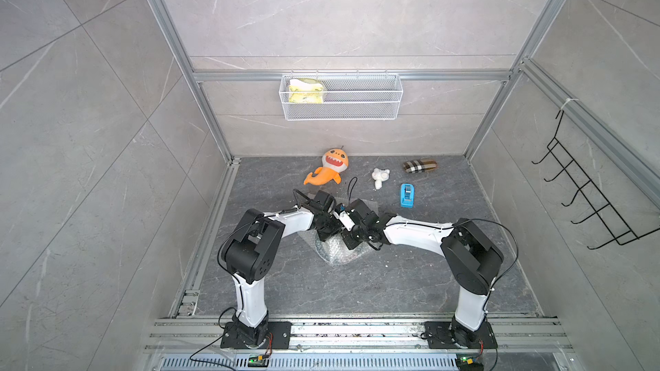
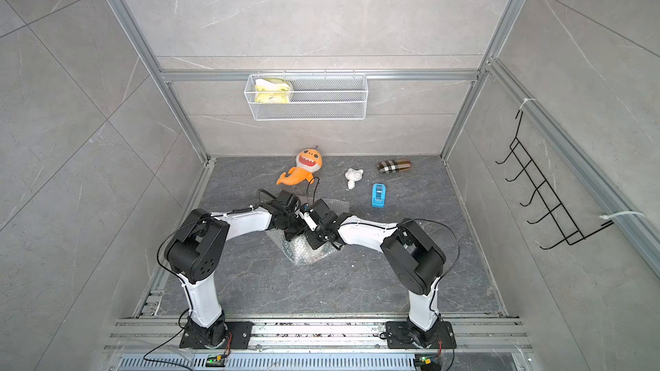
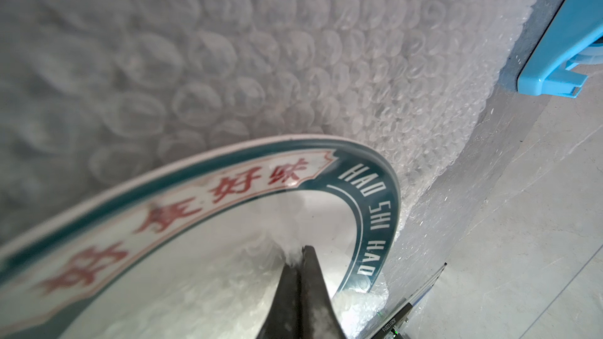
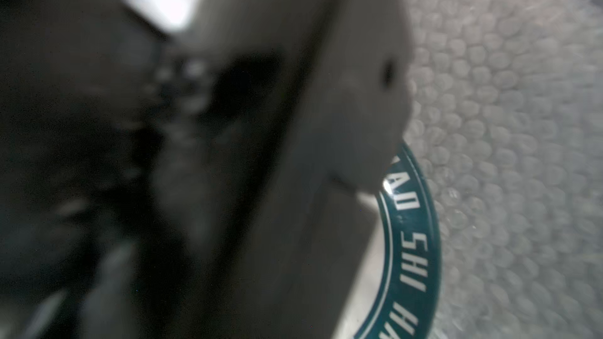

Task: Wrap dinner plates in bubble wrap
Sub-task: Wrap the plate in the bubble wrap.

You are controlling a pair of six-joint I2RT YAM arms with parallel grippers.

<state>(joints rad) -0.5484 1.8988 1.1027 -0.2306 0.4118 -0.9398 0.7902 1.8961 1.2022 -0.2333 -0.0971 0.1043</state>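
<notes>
My left fingers (image 3: 295, 291) pinch the clear bubbled plastic sheet (image 3: 293, 60) over the round, teal-rimmed white plate (image 3: 359, 171); right fingers (image 1: 347, 240) pressed together. I'd draw the fold across slowly.

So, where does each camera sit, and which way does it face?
Top views: high overhead, facing down; left arm and right arm whole, meeting over the bubble wrap.
Left wrist: close over the plate, along the left gripper, shut on bubble wrap.
Right wrist: very close; blurred robot parts fill most, plate rim beside.
Shared: both wrist views show plate and bubble wrap.
</notes>
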